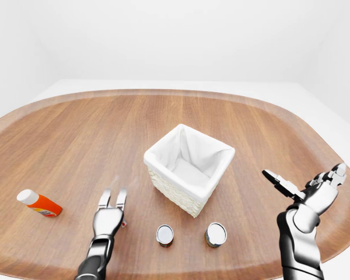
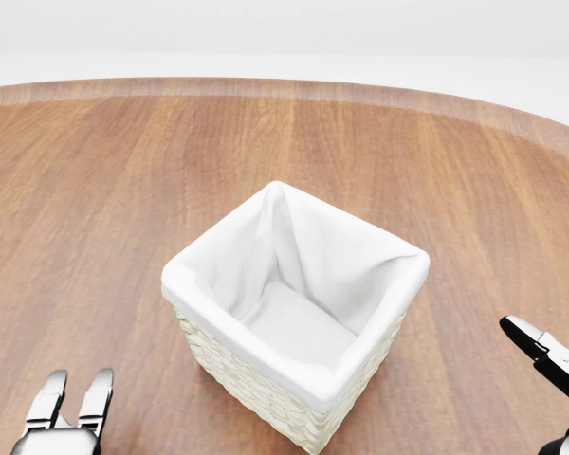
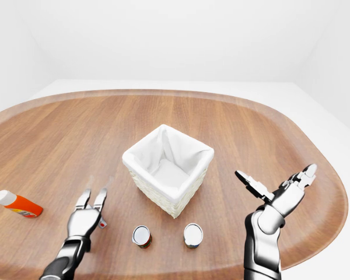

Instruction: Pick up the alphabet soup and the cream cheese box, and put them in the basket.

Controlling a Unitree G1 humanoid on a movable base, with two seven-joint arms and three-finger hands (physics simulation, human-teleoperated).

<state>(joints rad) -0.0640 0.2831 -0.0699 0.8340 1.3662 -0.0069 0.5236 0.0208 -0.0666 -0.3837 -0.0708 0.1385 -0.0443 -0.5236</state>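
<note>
nothing had gone into the basket (image 2: 294, 379) yet; its white lining was bare. two cans (image 1: 164, 235) and (image 1: 216, 234) stood upright by the desk's (image 1: 58, 146) near edge, below the basket; which was the alphabet soup i could not tell. no cream cheese box was identifiable. the left hand (image 1: 109, 219) and right hand (image 1: 315, 195) both had their fingers spread, holding nothing. an orange bottle (image 1: 39, 203) lay toward the left edge.

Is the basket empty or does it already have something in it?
Empty. The head view looks straight down into the basket, and only its white cloth lining shows, down to the bare bottom. Two cans stand outside it on the table.
</note>
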